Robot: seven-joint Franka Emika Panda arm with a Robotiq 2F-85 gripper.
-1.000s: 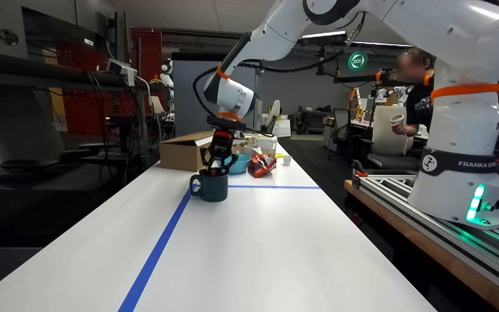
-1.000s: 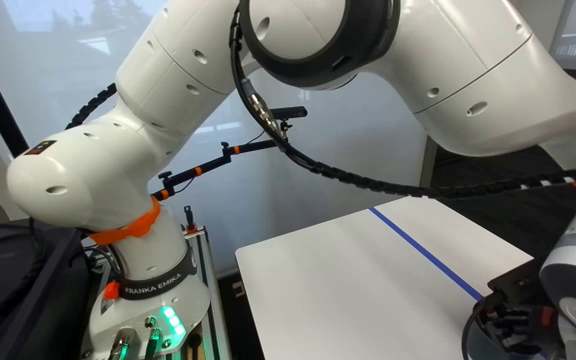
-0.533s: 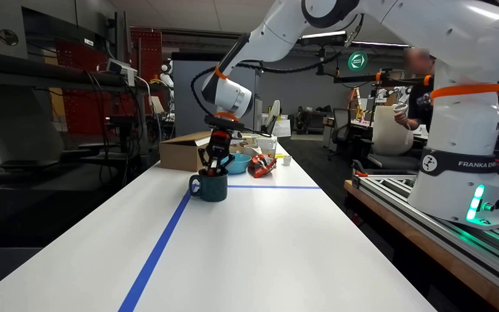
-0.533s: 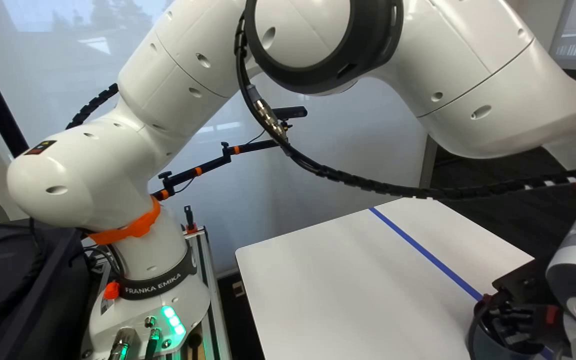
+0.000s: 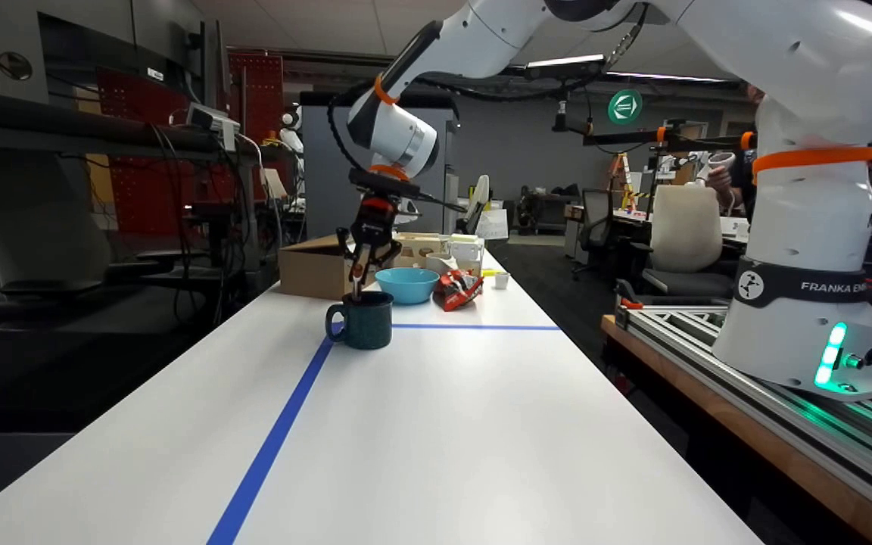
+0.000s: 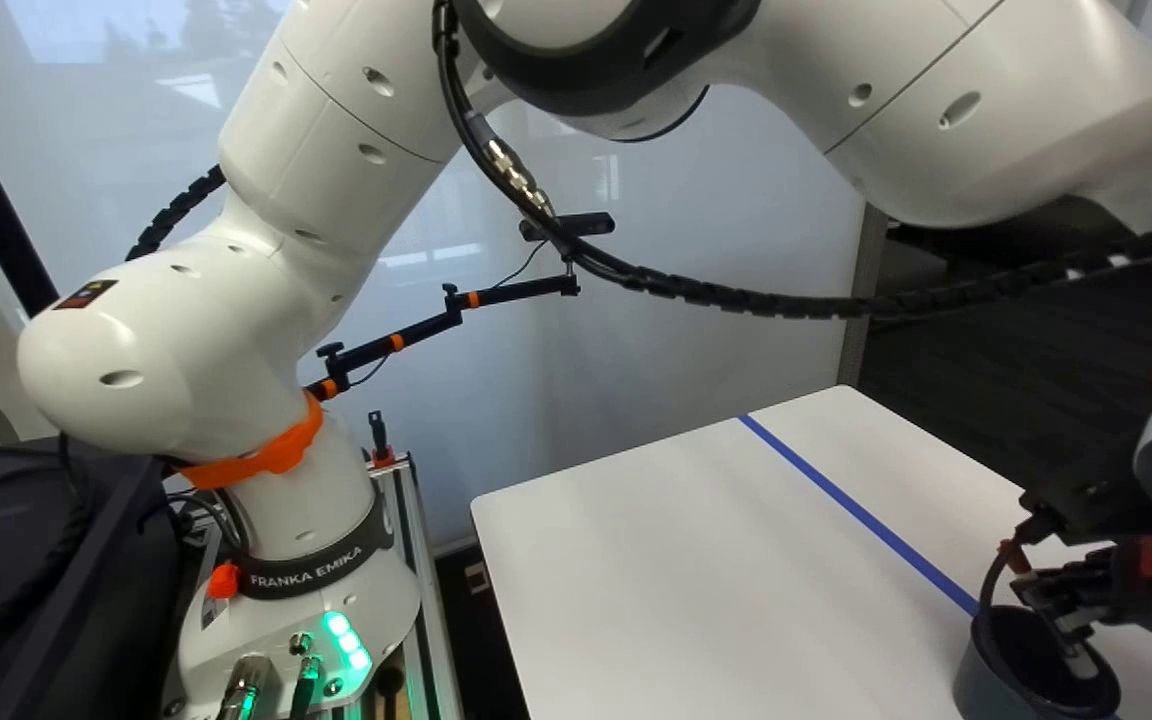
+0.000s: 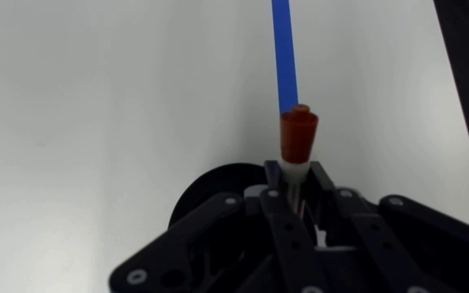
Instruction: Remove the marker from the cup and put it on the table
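Wrist view: gripper (image 7: pixel 294 169) with jaws narrow, nearly together, the marker (image 7: pixel 299 138) pinched between them. Fingertips (image 7: pixel 272 175) grip it on a white section just below the red-brown end, which sticks up past them. Blue tape stripe (image 7: pixel 284 49) runs away from the cup (image 5: pixel 368 325), the marker's end overlapping it from this angle. In both exterior views the cup stands upright on the table (image 5: pixel 451 424), gripper just above its mouth. Marker held steep, slightly tilted, over the cup. Its lower end looks to be at or just inside the cup's rim; small, dim detail there, so I can't be sure which. In an exterior view, cardboard box (image 5: pixel 315 271) beyond the cup and left of it; blue bowl (image 5: pixel 407 286) beyond the cup and right; red packet (image 5: pixel 457 289) farther right of the cup, beyond it too, all as seen from that camera.
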